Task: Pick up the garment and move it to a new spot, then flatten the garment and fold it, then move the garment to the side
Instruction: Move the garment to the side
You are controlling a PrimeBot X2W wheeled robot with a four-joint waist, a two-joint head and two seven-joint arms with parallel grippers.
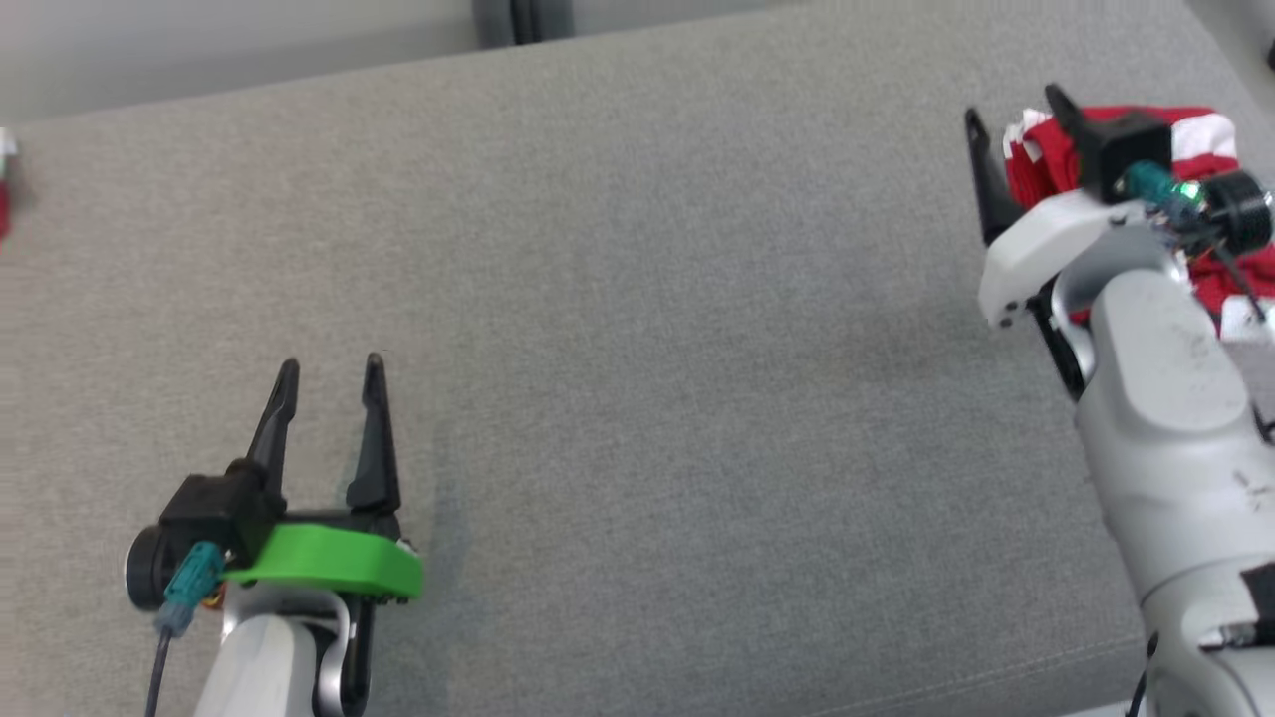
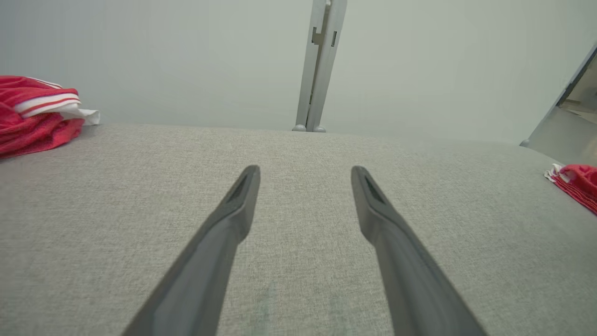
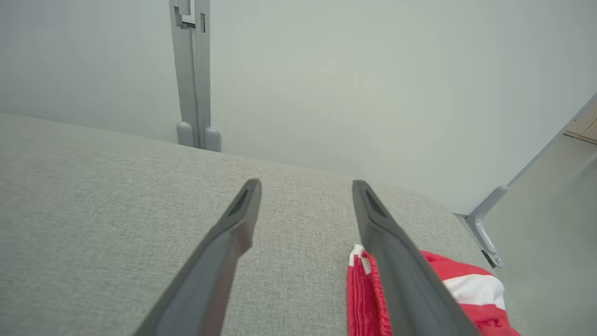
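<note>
1. A bunched red-and-white striped fabric garment [image 1: 1200,139] lies at the far right edge of the grey woven surface [image 1: 647,299]
2. The right gripper [image 1: 1014,105] hovers just over it, fingers spread, holding nothing
3. The left gripper [image 1: 332,360], also spread and empty, is well apart; the right arm is nearer

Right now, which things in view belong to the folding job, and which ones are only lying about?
Belongs to the job:
red and white garment, by the open right gripper
open left gripper
grey fabric surface

Just lying about, probably:
second red garment, at far left
grey metal post, behind
</note>
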